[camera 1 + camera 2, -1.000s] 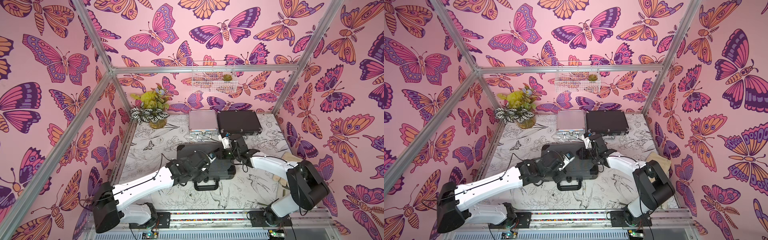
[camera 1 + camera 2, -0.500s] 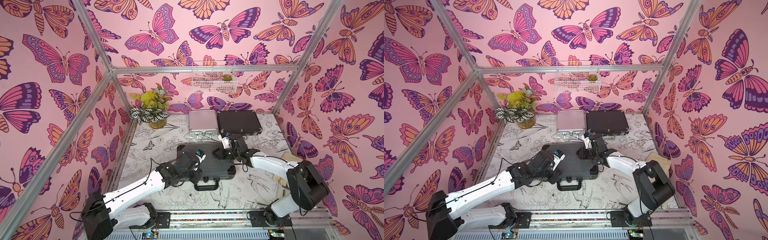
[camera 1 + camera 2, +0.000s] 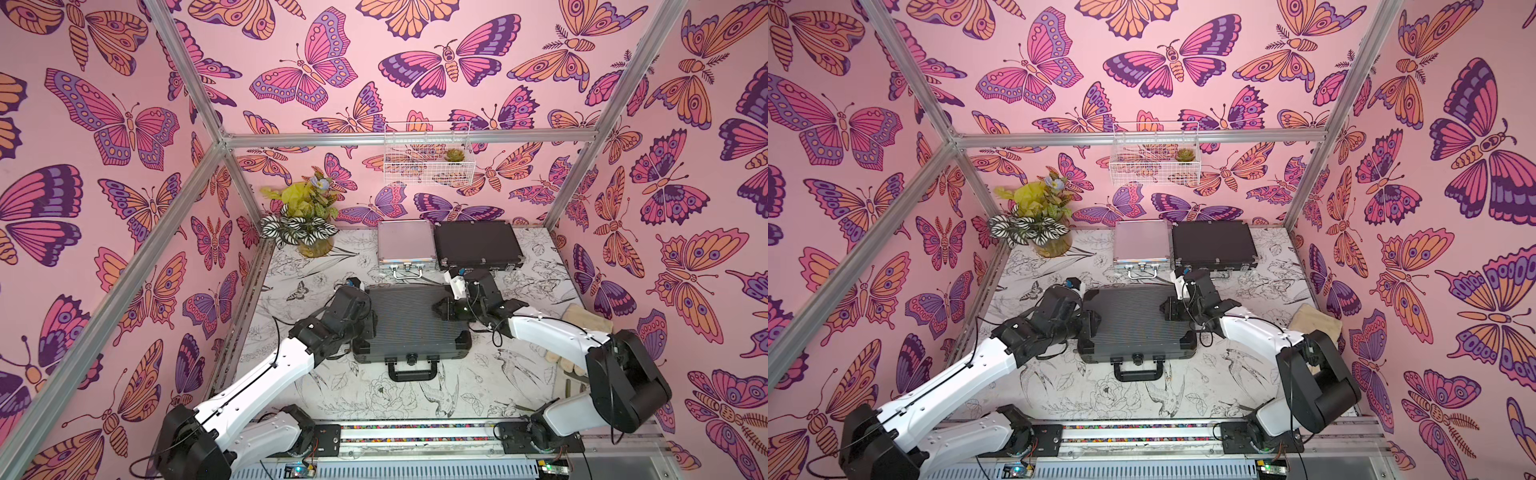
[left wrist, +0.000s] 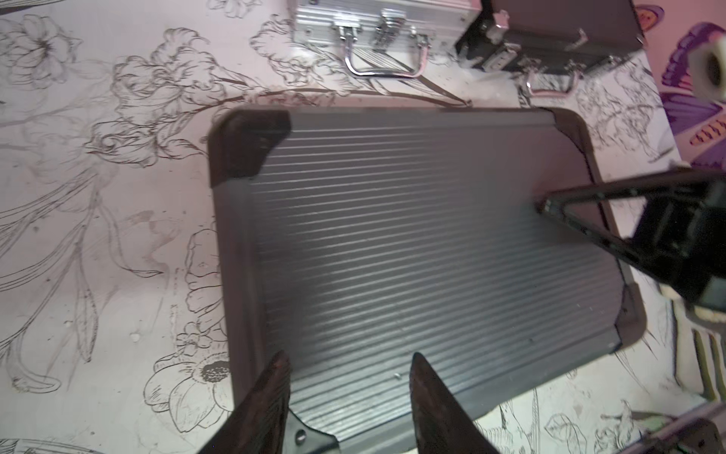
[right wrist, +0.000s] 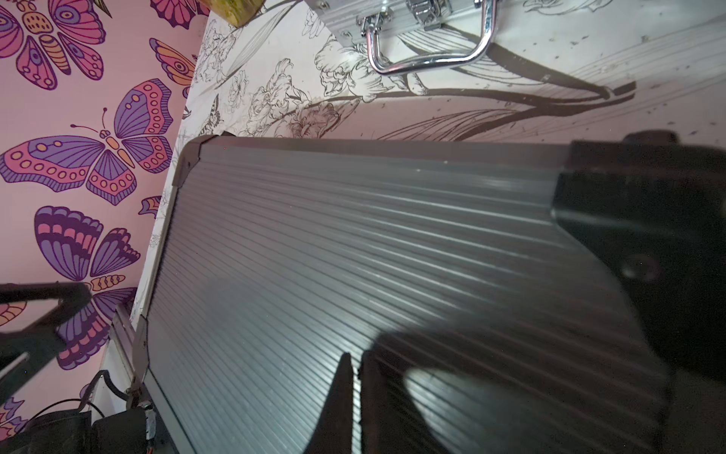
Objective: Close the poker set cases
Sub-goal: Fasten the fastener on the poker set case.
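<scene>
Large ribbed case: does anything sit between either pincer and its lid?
Nothing visible does. The left pincer, jaws apart, hangs over the lid of the large ribbed case near its left edge; the right pincer, shut, is over the lid's right side, with only bare ribbed surface under both. Whether either touches it cannot be told.

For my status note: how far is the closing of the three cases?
Done: the silver case, the smaller black case and the big ribbed case all lie with lids down. In hand: the shut right gripper is over the big case; the left gripper stands open at its edge. Remaining: nothing visible; locking cannot be judged.
</scene>
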You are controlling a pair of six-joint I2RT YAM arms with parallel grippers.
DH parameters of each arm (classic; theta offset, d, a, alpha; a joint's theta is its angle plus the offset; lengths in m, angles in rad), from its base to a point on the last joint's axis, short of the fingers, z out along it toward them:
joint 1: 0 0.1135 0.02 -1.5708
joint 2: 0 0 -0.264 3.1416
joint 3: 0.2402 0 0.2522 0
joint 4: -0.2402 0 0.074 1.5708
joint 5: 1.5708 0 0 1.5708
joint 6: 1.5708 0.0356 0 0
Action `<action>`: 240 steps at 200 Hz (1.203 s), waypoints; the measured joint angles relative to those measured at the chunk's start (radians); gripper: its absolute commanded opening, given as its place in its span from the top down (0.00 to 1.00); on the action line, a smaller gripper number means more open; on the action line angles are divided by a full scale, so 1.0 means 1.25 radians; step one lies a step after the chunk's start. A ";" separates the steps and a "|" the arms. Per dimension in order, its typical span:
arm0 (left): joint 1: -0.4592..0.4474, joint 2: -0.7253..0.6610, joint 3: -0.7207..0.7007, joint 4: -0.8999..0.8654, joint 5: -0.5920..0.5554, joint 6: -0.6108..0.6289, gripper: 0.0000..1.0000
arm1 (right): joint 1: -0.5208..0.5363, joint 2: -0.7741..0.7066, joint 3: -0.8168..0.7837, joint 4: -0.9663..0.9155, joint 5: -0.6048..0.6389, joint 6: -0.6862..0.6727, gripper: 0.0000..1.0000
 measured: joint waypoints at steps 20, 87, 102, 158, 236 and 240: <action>0.036 0.016 -0.006 0.004 0.003 -0.011 0.46 | -0.001 -0.007 -0.004 -0.005 0.000 0.000 0.85; 0.092 0.039 -0.015 0.009 0.027 -0.023 0.44 | -0.005 -0.043 -0.007 -0.039 0.000 -0.001 0.54; 0.098 0.041 -0.015 0.011 0.029 -0.023 0.44 | -0.014 -0.053 -0.007 -0.051 -0.001 -0.003 0.48; 0.113 0.092 -0.015 0.032 0.047 -0.023 0.42 | -0.064 -0.107 -0.016 -0.121 0.029 -0.008 0.42; 0.152 0.132 -0.015 0.056 0.053 -0.023 0.41 | -0.144 -0.145 -0.072 -0.174 0.070 -0.005 0.28; 0.155 0.136 -0.015 0.060 0.056 -0.023 0.41 | -0.145 -0.145 -0.075 -0.181 0.071 -0.005 0.28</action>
